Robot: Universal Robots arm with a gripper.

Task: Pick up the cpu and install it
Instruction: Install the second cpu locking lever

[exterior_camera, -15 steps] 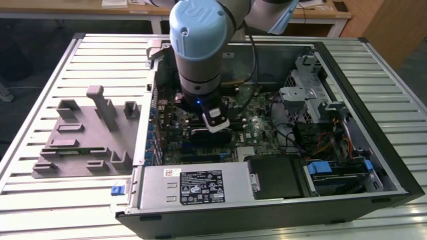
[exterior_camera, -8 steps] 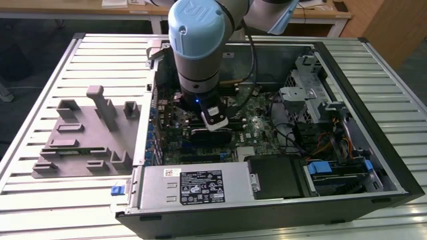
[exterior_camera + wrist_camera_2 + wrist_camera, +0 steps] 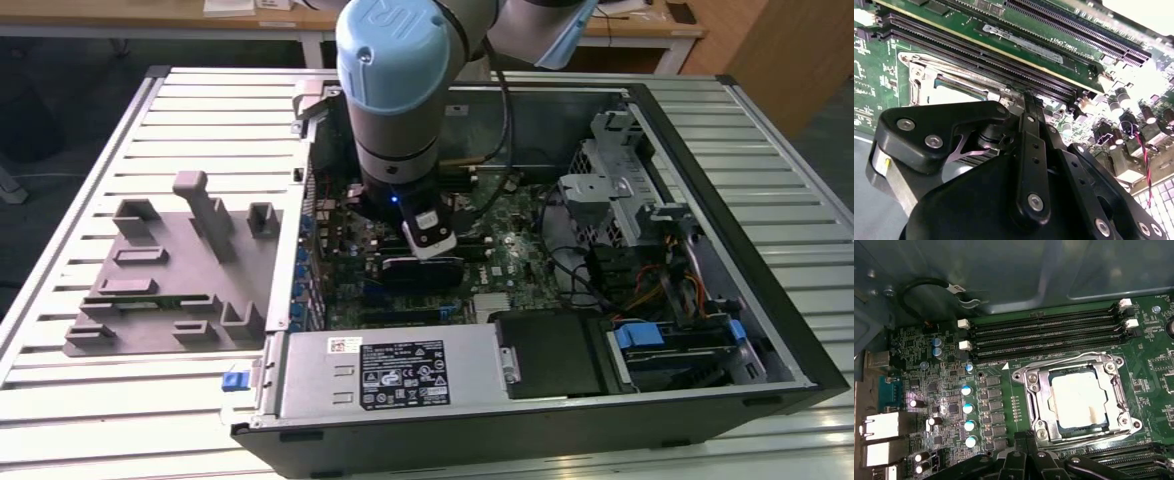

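Green motherboard (image 3: 999, 345) fills our background; the shiny square cpu (image 3: 1079, 395) seems seated in its metal socket, while the gripper (image 3: 1026, 97), fingers pressed together, holds nothing we can see.

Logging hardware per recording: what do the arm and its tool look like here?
In the exterior view the arm is a silver-grey cylinder with a light blue joint cap bearing a pale logo, a small blue light low on the wrist, and a black cable running alongside. In the second wrist view the tool is matte black, built of linked bars joined with silver screws.
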